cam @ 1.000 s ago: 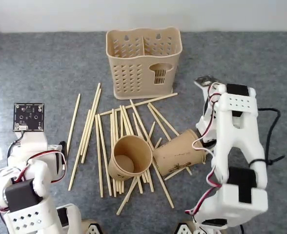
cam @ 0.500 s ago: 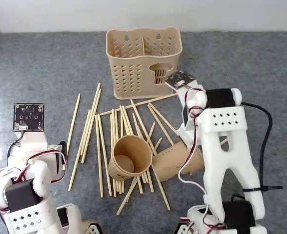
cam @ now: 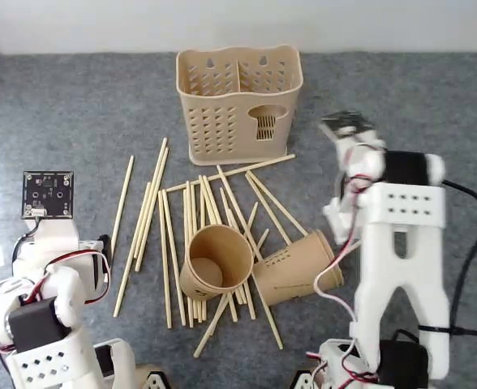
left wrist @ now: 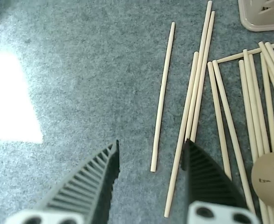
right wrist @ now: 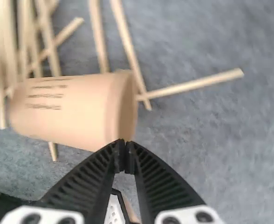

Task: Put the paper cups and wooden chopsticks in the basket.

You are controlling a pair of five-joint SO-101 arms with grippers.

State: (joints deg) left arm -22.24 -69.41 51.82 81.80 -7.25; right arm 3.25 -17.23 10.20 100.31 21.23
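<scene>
Checker: Basket (cam: 238, 101), contents?

Clerk: Nil seen in either compartment. Left-hand cup (cam: 214, 261) stands upright and right-hand cup (cam: 295, 266) lies on its side in front of it. They rest on the wooden chopsticks (cam: 191, 212), which are scattered over the table (cam: 60, 105). By my reckoning, every item is outstanding.

Checker: Grippers?

Clerk: Left gripper (left wrist: 151, 147): jaws spread, empty, above loose sticks at the pile's left edge. Right gripper (right wrist: 125, 144): jaws pressed together, nothing between them, near the right-hand cup's rim end.

Checker: Changes from half a second ago?

Clerk: Right arm (cam: 397, 219) has risen and shifted slightly toward the table's right. Right-hand cup is now uncovered and slightly shifted. Left arm (cam: 48, 275) and left-hand cup: unmoved.
</scene>
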